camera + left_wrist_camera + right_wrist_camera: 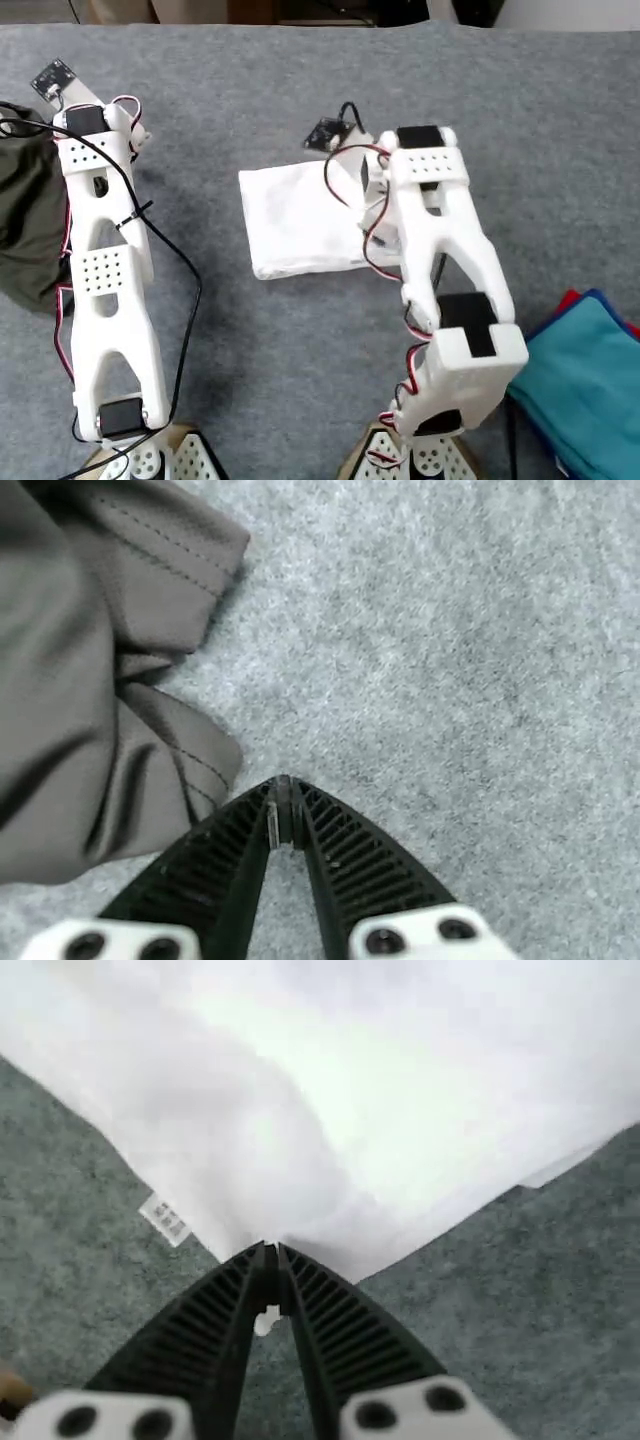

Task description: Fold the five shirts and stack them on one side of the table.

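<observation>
left gripper (283,792): fingers clenched on nothing, tips over the bare grey table (480,660), just beside the crumpled dark shirt (90,650) at the table's left edge. right gripper (270,1252): fingers pinched on the edge of the folded white shirt (300,225), mid-table. teal shirt (590,390) lies on a red cloth (568,298) at the right edge.

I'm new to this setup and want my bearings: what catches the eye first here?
A folded white shirt lies in the middle of the grey table, its edge pinched in the shut right gripper. A crumpled dark shirt sits at the left edge beside the shut left gripper; a teal-topped stack lies at the right edge.
</observation>
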Controlling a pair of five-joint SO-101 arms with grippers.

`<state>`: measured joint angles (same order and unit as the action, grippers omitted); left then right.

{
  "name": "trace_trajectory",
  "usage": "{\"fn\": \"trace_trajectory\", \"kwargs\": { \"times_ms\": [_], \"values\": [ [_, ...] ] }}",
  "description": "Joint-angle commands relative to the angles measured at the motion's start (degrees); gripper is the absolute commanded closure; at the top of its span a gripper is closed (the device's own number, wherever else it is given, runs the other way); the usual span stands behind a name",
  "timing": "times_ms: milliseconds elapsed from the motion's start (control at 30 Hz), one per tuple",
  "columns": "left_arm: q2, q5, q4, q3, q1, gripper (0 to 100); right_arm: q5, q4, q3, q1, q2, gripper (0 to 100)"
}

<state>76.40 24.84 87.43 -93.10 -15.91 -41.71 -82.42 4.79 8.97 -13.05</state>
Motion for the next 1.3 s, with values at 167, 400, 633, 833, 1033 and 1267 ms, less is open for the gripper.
{"fn": "trace_trajectory", "kwargs": {
  "times_ms": [167, 400, 633, 833, 1033, 1267],
  "values": [
    [-0.66, -0.35, -0.88, -2.64, 0.62, 98, -5.54, 1.85, 9.45, -5.05, 6.64, 99.3],
    [-1.01, -0.35, -0.62, -2.64, 0.62, 98, -5.63, 5.71, 10.15, -7.25, 6.99, 99.3],
    [-6.37, -2.20, 4.40, -2.73, 5.98, 98, -1.76, -9.58, -12.79, -9.01, 10.07, 99.3],
    [-14.90, -11.69, 13.54, -2.02, 17.14, 98, 12.04, -11.60, -17.10, -10.33, 7.34, 99.3],
    [-20.18, -12.75, 13.36, 9.32, 24.97, 98, 24.00, 0.35, -1.19, -9.27, 7.08, 99.3],
    [-20.35, -12.66, 12.57, 12.66, 28.66, 98, 25.67, 8.44, 9.98, -8.40, 11.38, 99.3]
  ]
}}
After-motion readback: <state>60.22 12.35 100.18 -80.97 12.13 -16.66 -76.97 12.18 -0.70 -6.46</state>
